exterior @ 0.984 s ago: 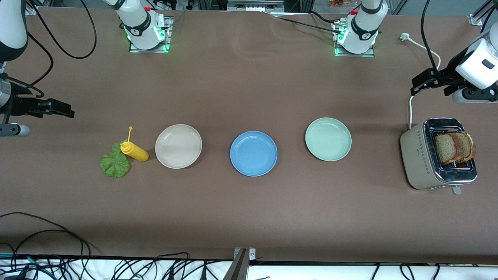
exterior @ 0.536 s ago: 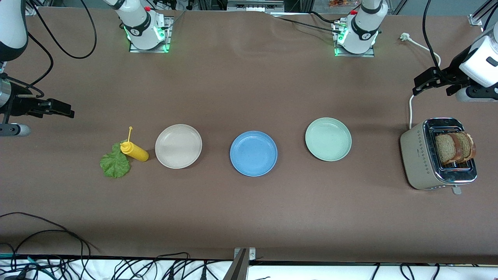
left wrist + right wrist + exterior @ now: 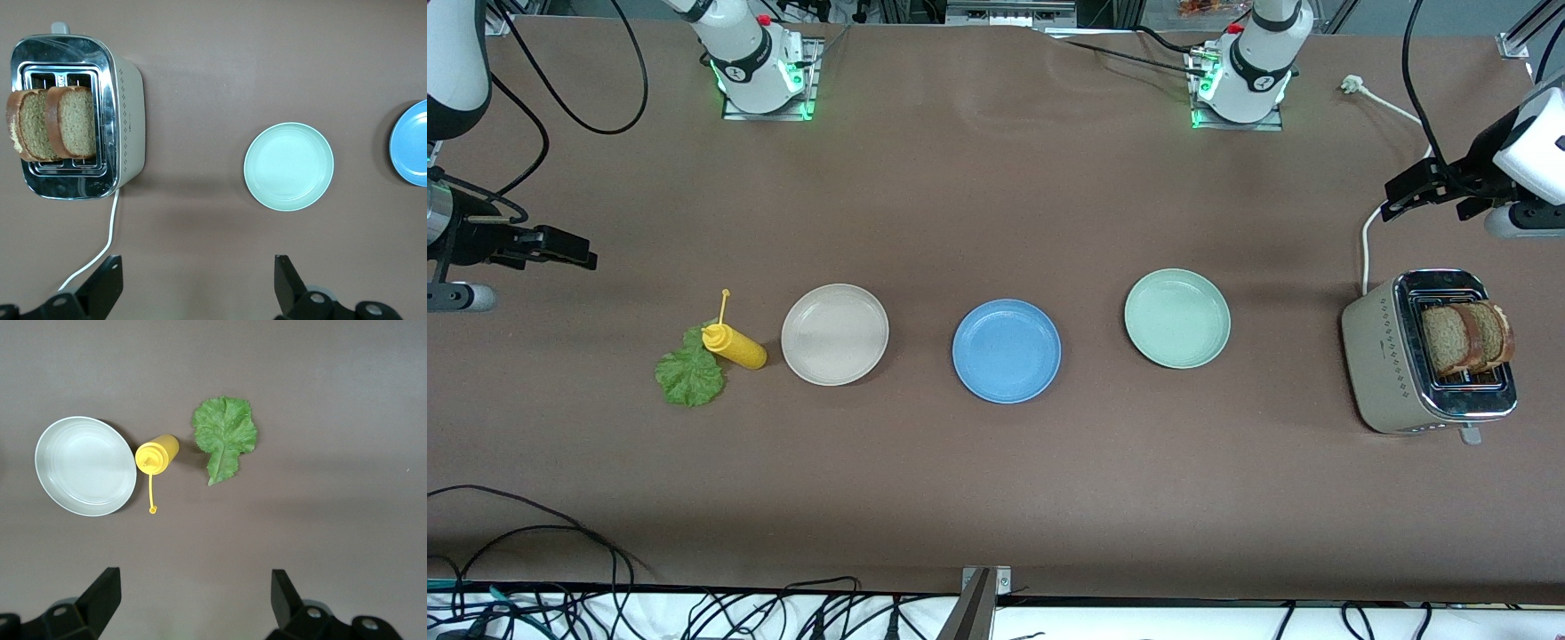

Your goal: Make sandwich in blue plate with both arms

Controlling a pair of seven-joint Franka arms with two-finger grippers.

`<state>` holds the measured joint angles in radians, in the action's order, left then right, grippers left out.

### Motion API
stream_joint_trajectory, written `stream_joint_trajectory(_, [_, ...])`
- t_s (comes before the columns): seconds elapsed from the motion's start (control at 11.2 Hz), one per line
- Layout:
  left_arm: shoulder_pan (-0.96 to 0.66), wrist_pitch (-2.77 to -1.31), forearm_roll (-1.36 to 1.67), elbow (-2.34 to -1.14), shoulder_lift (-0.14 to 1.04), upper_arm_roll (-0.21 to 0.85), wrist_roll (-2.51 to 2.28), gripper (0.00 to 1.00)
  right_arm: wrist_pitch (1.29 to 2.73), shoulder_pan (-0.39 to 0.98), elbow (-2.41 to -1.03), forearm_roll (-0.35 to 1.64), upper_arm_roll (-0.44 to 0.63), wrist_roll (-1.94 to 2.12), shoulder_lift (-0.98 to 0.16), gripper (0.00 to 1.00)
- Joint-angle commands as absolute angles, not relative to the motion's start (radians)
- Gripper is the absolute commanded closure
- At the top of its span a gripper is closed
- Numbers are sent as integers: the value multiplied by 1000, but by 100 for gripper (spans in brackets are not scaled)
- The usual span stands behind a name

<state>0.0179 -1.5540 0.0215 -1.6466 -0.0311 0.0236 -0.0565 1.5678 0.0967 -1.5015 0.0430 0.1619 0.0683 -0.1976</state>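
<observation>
The blue plate (image 3: pixel 1006 350) sits mid-table with nothing on it, and its edge shows in the left wrist view (image 3: pixel 413 143). Two brown bread slices (image 3: pixel 1465 336) (image 3: pixel 53 123) stand upright in the toaster's slots. A crinkly green lettuce leaf (image 3: pixel 690 374) (image 3: pixel 225 433) lies flat on the table toward the right arm's end. My left gripper (image 3: pixel 1398 196) (image 3: pixel 197 261) hangs open over the table by the toaster's white cord. My right gripper (image 3: pixel 580 252) (image 3: pixel 193 575) hangs open over the table near the lettuce, holding nothing.
A silver toaster (image 3: pixel 1383 356) (image 3: pixel 130 113) stands at the left arm's end. A pale green plate (image 3: pixel 1176 318) (image 3: pixel 288 166) and a beige plate (image 3: pixel 835 334) (image 3: pixel 85 465) flank the blue one. A yellow squeeze bottle (image 3: pixel 734 345) (image 3: pixel 157 453) lies beside the lettuce.
My left gripper has drifted outward toward the left arm's end of the table. The right arm and the objects have not moved.
</observation>
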Motion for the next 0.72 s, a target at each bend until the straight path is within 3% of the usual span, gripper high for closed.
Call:
stream_joint_trajectory(0.0, [21, -1555, 37, -1632, -14, 12, -35, 0, 1565, 100, -1489, 58, 158, 54, -193, 0])
stream_joint_trajectory(0.63, [20, -1615, 44, -1589, 109, -113, 46, 0, 1565, 118, -1489, 58, 158, 54, -192, 0])
